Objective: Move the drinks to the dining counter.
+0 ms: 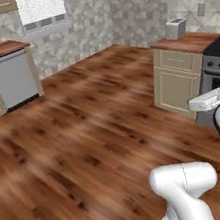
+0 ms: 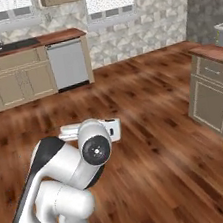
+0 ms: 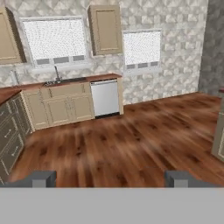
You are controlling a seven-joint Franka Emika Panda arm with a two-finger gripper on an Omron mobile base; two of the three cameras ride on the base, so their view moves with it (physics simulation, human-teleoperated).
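Released and spread wide, the end effector (image 3: 109, 178) holds nothing; in the hand view its two dark fingertips (image 3: 41, 178) rise far apart over bare wooden floor (image 3: 131, 144). From the right base view the hand is mostly hidden behind the arm's round joint, with just a white block of it showing past the elbow, so the fingers cannot be made out there. In the left base view it is a white shape cut off at the right edge, beside the stove (image 1: 219, 66).

No drinks can be made out anywhere, and no wide dining counter either. Along the far wall a narrower tabletop (image 3: 83, 79) under cabinets carries a sink (image 3: 61, 80), with a dishwasher (image 3: 105, 97) below its right end. On the right, another tabletop (image 1: 192, 41) bears a toaster (image 1: 176, 28) near its back corner; in the right base view that unit is cut off by the frame.
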